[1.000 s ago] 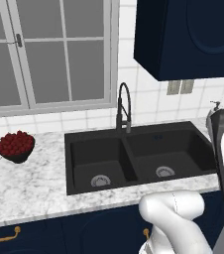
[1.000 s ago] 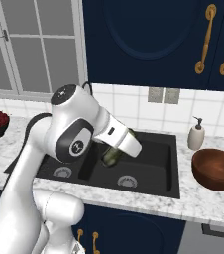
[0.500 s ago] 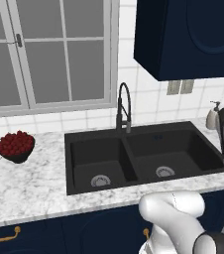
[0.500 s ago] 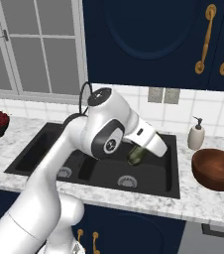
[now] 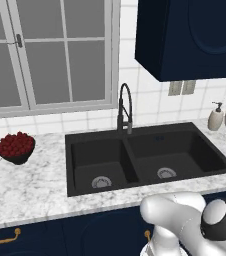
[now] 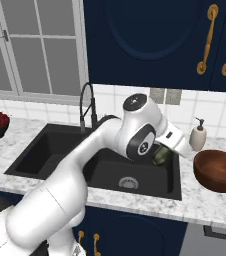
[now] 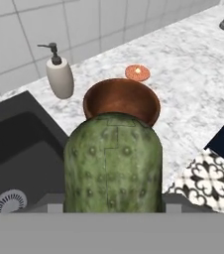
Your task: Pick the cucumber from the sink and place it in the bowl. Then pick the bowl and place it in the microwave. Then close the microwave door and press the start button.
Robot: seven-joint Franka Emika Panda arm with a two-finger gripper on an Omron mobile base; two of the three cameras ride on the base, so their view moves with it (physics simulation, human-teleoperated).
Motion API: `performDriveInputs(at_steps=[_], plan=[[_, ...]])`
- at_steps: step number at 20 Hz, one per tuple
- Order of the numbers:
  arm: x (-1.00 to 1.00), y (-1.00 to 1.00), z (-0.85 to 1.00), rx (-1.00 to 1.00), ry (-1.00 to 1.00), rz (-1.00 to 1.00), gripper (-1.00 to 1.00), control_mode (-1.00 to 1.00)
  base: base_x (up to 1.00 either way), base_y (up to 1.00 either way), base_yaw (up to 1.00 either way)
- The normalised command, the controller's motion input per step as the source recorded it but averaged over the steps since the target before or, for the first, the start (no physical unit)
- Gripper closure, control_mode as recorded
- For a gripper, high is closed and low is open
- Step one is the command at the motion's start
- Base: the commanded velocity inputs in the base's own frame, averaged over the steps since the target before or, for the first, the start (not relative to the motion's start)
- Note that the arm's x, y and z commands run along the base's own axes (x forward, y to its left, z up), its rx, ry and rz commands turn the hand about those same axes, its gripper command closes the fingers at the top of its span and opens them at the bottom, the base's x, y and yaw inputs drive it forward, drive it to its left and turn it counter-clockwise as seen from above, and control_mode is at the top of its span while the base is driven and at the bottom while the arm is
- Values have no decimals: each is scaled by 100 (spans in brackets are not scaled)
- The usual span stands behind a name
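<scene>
In the hand view the cucumber (image 7: 113,163) is seen closest of all, gripped end-on in the hand (image 7: 113,206), whose jaws are closed on its sides; the bumpy green skin rises from the bottom of that view and stands between the fingertips. In the right base view the same cucumber (image 6: 161,155) is seen as a short green stub held under the hand (image 6: 163,156) above the right basin of the sink (image 6: 60,150), near its right-hand rim and clear of the basin floor. A round silver drain (image 6: 128,182) is seen below it.

Just beyond the cucumber in the hand view, the bowl (image 7: 121,100) is seen standing upright on the marble worktop (image 7: 193,94), beside the sink's right edge, its dark inside bare. From the right base view the bowl (image 6: 218,170) is seen to the right of the hand, apart from it.

Behind the bowl, a soap dispenser (image 7: 60,77) is placed against the tiled wall, and a small round orange item (image 7: 137,72) is laid flat on the worktop close to the bowl's far rim.

Farther off, at the back of the sink, the black arched faucet (image 5: 124,107) is mounted between the basins. Far to the left a small dark bowl of red berries (image 5: 16,147) is set on the worktop, under the window (image 5: 45,52).
</scene>
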Motion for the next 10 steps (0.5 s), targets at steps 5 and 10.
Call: performDriveInputs(at_steps=[5,10], plan=[[32,-52,-19,6,0,0,100,-100,0,0,0],[38,-44,-19,3,0,0,100,-100,0,0,0]])
